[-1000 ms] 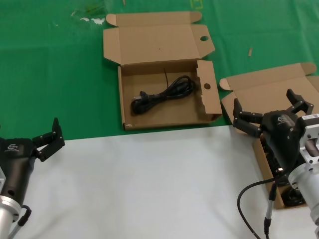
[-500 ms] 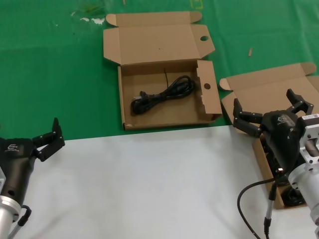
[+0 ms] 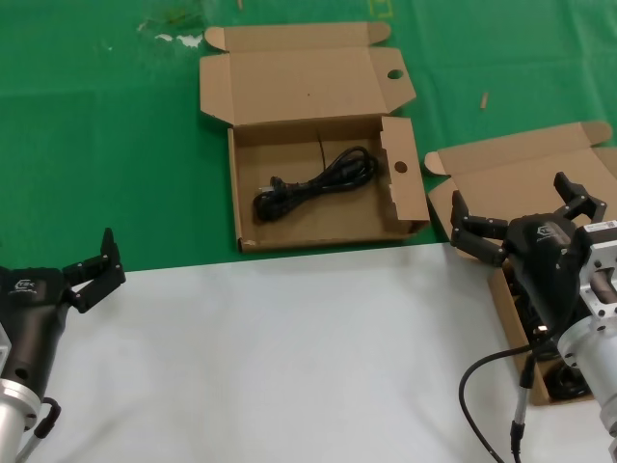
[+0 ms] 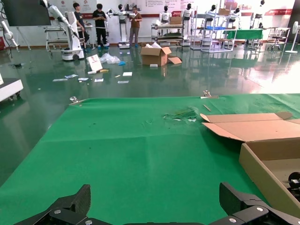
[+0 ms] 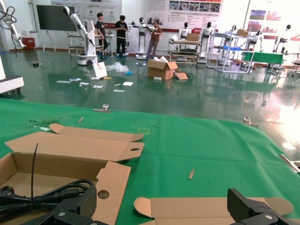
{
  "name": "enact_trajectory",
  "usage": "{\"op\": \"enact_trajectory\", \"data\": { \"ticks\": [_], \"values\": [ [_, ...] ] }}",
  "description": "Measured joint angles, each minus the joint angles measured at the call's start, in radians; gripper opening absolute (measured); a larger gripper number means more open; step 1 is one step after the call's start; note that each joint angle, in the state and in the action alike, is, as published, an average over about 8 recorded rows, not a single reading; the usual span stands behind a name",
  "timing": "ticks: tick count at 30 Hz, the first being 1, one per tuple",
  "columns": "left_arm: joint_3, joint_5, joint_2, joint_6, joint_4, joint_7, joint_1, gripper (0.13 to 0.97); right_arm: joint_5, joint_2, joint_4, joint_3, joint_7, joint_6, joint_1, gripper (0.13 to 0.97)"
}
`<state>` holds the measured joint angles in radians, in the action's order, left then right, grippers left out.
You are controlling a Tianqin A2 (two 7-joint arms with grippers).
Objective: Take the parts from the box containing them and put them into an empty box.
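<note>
The wide box with round holes lies open in the middle on the green mat, with one black bundled cord inside. The plain-lidded box lies open at the right. Its black cords are mostly hidden under my right arm. My right gripper is open and empty, hovering over that box's lid. Its wrist view shows its open gripper, the plain lid, the holed flap and the cord. My left gripper is open and empty at the left, and also shows in its wrist view.
A white sheet covers the near table and a green mat the far part. The holed box's wall shows in the left wrist view. Small scraps lie at the far edge.
</note>
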<state>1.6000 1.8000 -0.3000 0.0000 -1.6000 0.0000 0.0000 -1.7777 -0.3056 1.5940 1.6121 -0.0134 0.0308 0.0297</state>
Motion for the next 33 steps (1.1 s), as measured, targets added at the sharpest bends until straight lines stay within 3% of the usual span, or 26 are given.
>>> {"op": "enact_trajectory", "data": {
  "ticks": [33],
  "values": [
    [0.0, 0.0, 0.0, 0.0, 0.0, 0.0, 0.0, 0.966, 0.0, 0.0, 0.0, 0.0, 0.0, 0.0, 0.0, 0.966]
  ]
}}
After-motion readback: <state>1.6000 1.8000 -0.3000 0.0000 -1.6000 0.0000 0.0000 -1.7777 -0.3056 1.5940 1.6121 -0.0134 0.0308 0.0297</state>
